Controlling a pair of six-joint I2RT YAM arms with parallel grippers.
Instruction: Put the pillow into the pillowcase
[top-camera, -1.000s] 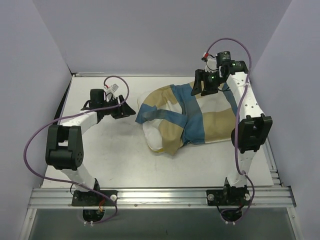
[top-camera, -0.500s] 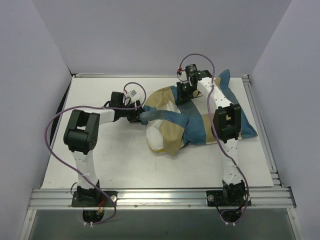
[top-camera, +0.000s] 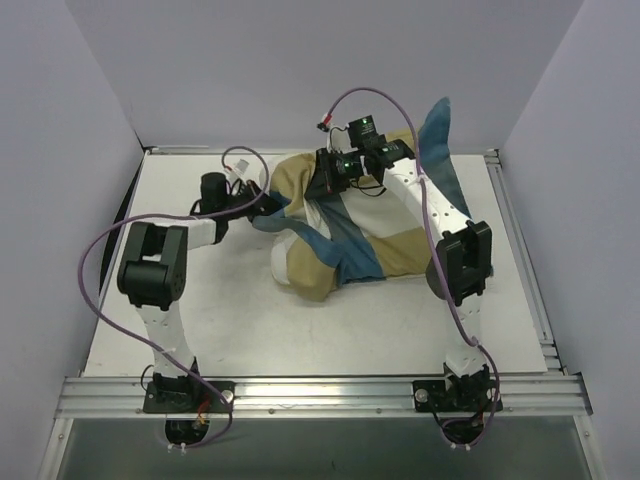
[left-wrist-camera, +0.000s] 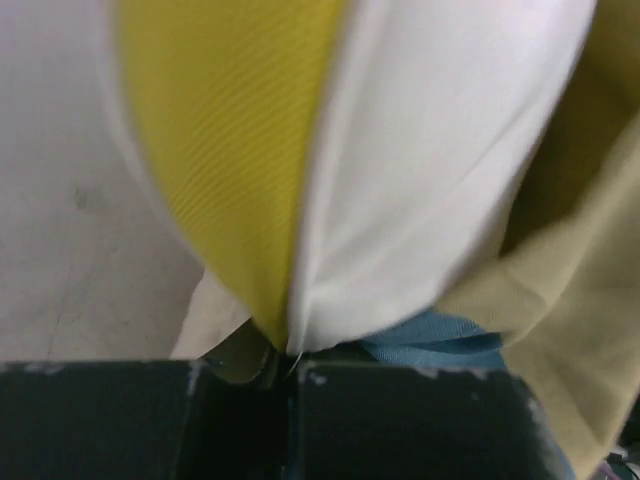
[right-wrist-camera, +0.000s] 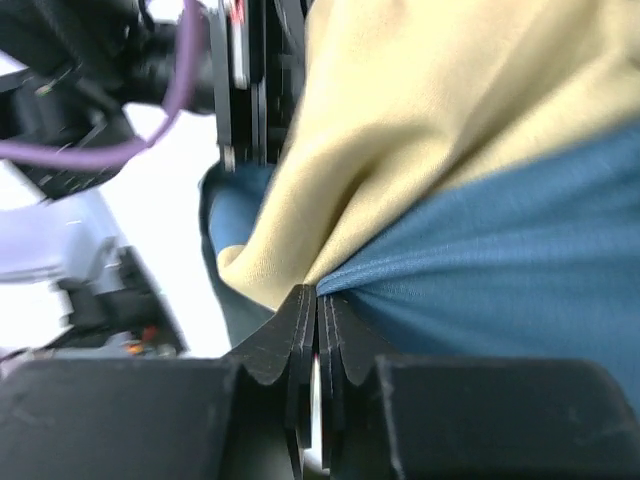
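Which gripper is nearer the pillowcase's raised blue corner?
Right. The right gripper pinches the pillowcase left of the raised blue corner; the left gripper pinches its far left edge, farther away.

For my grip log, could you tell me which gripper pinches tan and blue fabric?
The right gripper: it is shut on the checked blue-tan-white fabric pillowcase, whereas the left gripper grips its blue edge.

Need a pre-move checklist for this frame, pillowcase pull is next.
1. Left gripper shut on pillowcase edge: ok.
2. Right gripper shut on pillowcase fold: ok.
3. Left pinch free of pillow: cannot tell.
4. Pillow fully covered: not ok, white shows between the grippers.
5. Pillowcase lying flat: not ok, far corner stands up.
6. Grippers apart from each other: ok.
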